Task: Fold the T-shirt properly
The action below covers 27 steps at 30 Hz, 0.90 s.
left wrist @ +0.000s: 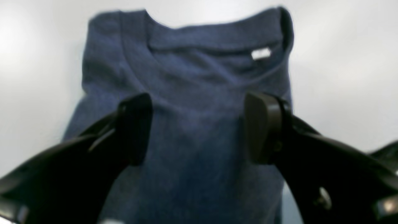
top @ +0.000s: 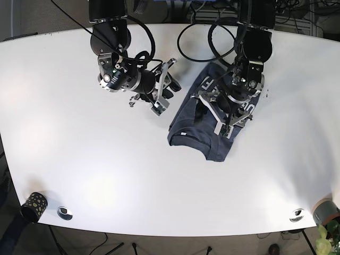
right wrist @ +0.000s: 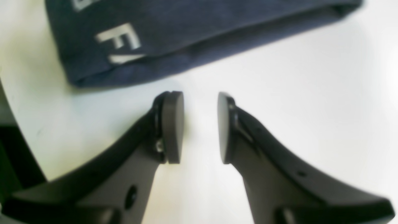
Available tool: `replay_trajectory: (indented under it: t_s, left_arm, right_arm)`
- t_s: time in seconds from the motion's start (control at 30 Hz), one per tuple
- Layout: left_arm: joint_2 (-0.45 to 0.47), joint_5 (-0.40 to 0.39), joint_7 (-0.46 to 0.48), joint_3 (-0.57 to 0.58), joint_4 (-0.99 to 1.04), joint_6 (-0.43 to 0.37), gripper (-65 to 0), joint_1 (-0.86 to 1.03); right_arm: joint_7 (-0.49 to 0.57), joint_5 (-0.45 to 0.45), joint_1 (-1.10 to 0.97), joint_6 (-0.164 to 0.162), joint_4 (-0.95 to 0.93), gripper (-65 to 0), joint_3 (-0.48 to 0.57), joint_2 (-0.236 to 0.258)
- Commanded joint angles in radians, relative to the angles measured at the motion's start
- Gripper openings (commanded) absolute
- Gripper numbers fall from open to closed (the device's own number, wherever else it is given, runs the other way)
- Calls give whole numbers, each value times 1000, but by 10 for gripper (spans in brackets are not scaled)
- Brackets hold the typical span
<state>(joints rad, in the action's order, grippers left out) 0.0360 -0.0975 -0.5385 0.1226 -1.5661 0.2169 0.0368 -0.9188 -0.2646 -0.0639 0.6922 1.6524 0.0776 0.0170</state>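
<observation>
The navy T-shirt [top: 212, 114] lies partly folded into a narrow band on the white tabletop [top: 79, 159], collar toward the near edge. The left gripper [left wrist: 197, 127] hovers over it with jaws wide apart and empty, seemingly placed for the next fold. The right gripper [right wrist: 200, 127] waits beside the shirt's edge, jaws parted and holding nothing; the blurred white lettering [right wrist: 119, 39] is cut off and unreadable.
</observation>
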Motion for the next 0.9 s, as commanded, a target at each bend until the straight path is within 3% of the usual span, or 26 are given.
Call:
replay_trajectory:
  t_s: [0.0,0.3,0.47,0.63,0.73,0.87]
  left_arm:
    - [3,0,30,-2,42,-1,-201,-10]
    - [144,-9,139,-7,318,5,-201,-8]
    - [230,-11,143,-22,401,5,-200,-16]
    - [325,-11,157,-126,482,9,-199,-36]
    - [402,-8,173,-166,528,62,-199,-54]
    - [485,-11,208,-251,613,74,-199,-59]
  right_arm:
    - [22,-25,17,6,18,-484,-28,-1]
    - [-21,-23,34,6,47,-484,-118,11]
    - [-32,-23,34,6,91,-484,-138,25]
    - [-38,-25,39,6,108,-484,-135,39]
    - [-38,-25,37,6,110,-484,-137,39]
    - [-38,-25,37,6,110,-484,-138,39]
